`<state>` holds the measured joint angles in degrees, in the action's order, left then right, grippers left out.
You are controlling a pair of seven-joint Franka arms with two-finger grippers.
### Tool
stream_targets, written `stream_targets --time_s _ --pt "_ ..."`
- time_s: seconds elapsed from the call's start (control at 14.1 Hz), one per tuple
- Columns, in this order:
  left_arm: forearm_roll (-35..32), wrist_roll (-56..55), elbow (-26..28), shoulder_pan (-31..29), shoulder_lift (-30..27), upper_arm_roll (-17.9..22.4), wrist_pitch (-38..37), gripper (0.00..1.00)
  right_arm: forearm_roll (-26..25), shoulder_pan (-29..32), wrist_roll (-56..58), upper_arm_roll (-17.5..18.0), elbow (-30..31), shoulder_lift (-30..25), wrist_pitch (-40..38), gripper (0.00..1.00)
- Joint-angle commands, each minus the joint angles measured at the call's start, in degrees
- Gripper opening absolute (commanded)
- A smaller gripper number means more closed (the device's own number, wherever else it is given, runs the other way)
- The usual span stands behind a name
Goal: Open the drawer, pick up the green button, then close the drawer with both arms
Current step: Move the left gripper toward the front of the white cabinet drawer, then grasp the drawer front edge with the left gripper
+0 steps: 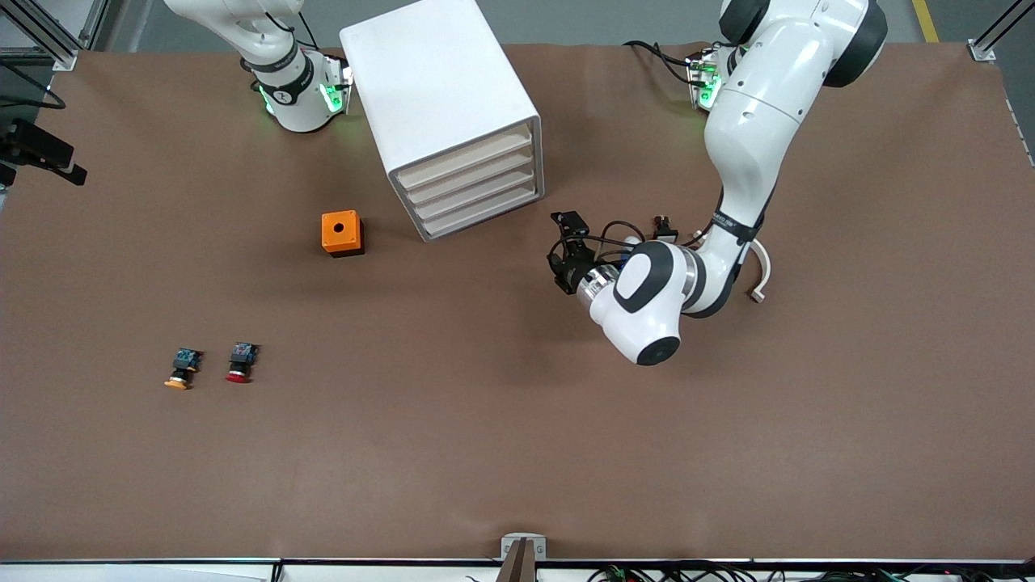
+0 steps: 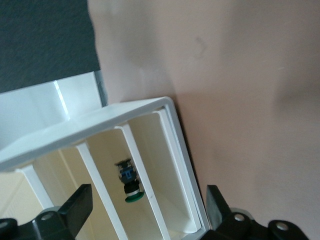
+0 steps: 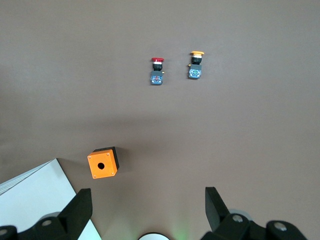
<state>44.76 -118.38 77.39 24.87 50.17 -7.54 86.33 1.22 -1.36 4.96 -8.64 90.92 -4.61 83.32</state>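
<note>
Left gripper (image 1: 566,263) hovers open and empty over the brown desk (image 1: 517,453) in front of the white rounded cabinet (image 1: 441,105), facing its compartments. All four are open at the front. In one of them (image 2: 165,165) the green-capped push button (image 2: 131,185) shows. Right gripper (image 3: 145,220), open and empty, waits high up, to the side of the orange box (image 1: 342,233).
</note>
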Motion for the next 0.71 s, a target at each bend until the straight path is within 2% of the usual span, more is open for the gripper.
stream_targets --time_s 0.0,0.14,0.28,0.49,0.64 --pt "2.95 -3.52 -1.81 -0.18 3.26 -1.42 -1.16 0.85 -0.07 1.00 -0.04 0.64 -1.45 2.14 -0.53 1.00" --pt "5.93 -3.97 -1.81 -0.18 4.94 -1.34 -1.16 0.69 -0.07 0.83 -0.30 0.64 -1.54 4.33 -0.53 1.00" --pt "7.53 -3.70 -1.54 -0.18 5.29 -1.42 -1.16 0.59 0.54 1.00 0.13 0.73 -1.63 5.04 0.26 1.00" --pt "8.32 -3.79 -0.76 0.00 6.52 -3.53 -1.34 0.58 0.54 1.27 0.05 0.73 -1.71 10.30 0.79 1.00" --pt "8.32 -3.70 -0.31 0.96 6.70 -4.24 -2.83 0.58 -0.25 1.35 0.13 0.64 -1.80 10.85 1.57 1.00"
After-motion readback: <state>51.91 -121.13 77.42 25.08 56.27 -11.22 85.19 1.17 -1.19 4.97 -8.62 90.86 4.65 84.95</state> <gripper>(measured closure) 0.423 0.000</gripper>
